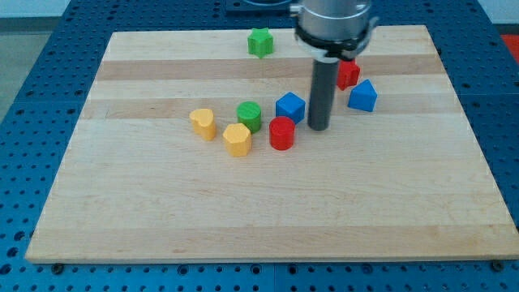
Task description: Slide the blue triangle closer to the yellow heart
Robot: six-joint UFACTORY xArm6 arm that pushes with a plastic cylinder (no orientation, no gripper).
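The blue triangle (362, 96) lies right of the board's middle, toward the view's top. The yellow heart (203, 122) lies left of centre, well apart from it. My tip (318, 127) rests on the board between the blue cube (289, 107) and the blue triangle, a little left of and below the triangle, not touching it. The rod rises straight up to the arm's head at the view's top.
A green cylinder (250, 116), a yellow hexagonal block (237, 139) and a red cylinder (281, 133) cluster between the heart and my tip. A red block (348, 74) sits just above the triangle, partly behind the rod. A green star (260, 42) lies near the top edge.
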